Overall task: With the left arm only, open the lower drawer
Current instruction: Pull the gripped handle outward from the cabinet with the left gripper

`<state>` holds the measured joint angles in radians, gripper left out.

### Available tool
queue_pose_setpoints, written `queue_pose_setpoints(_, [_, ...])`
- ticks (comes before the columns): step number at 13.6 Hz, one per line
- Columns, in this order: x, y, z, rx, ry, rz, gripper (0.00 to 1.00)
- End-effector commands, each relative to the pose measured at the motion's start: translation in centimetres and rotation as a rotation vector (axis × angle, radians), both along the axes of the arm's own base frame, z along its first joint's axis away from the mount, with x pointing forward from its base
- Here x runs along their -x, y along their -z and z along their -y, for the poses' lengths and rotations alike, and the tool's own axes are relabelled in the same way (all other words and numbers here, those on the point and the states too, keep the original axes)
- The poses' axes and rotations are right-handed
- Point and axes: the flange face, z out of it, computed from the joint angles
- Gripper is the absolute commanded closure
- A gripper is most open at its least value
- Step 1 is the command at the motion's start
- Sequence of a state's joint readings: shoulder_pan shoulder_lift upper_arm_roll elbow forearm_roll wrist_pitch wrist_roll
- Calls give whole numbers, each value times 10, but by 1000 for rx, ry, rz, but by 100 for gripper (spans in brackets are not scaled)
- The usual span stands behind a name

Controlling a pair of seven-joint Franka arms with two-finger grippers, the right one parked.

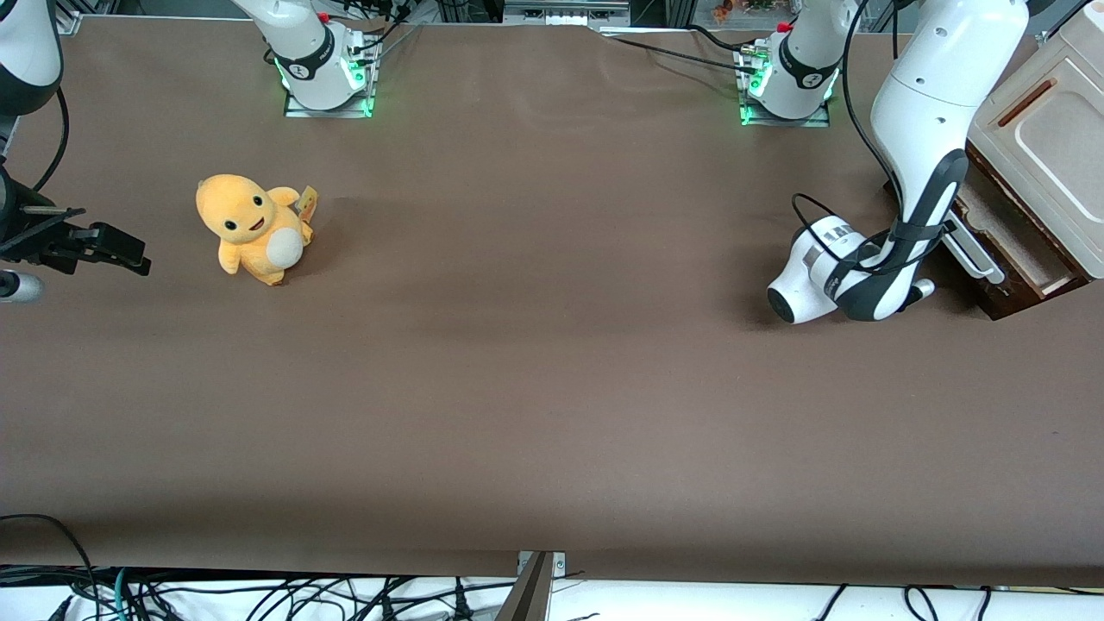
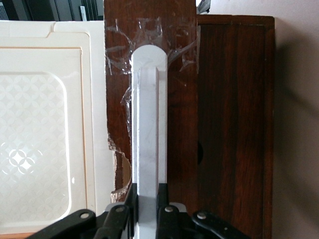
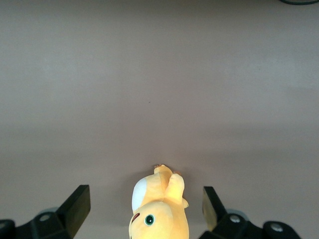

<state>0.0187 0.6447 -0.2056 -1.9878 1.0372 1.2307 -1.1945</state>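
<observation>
Lower drawer (image 1: 1013, 246) sits at about three o'clock in my front view, at the working arm's end of the surface (image 1: 535, 388), part of a small dark-brown cabinet (image 2: 234, 124) that stands skewed to the surface's edges. I see it drawn partly out, with a strip of pale inside showing under the cabinet's cream top panel (image 1: 1048, 138). Its silvery-white bar handle (image 2: 148, 129) runs straight up toward twelve o'clock in my wrist camera, and my claw (image 2: 148, 211) is clamped on the near end of that bar, a black finger (image 2: 130, 204) pressed against each side. Crinkled clear tape (image 2: 149, 35) covers the wood around the bar's rounded tip. My left arm (image 1: 914, 172) reaches down in front of the drawer, its looping black cable (image 1: 828, 224) hanging just beside the wrist. An orange plush toy (image 1: 250, 226) stands toward nine o'clock, well apart from the cabinet, near the parked arm's end. Between the two lies bare brown surface.
</observation>
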Motion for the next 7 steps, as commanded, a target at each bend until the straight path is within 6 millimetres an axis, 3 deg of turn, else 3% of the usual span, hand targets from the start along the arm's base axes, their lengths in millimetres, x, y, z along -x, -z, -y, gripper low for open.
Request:
queue_pose_setpoints(1, [-3,-6,7,17,-24,-17,100])
queue_pose_setpoints(7, [-4,-5,21,23,-11,-17,100])
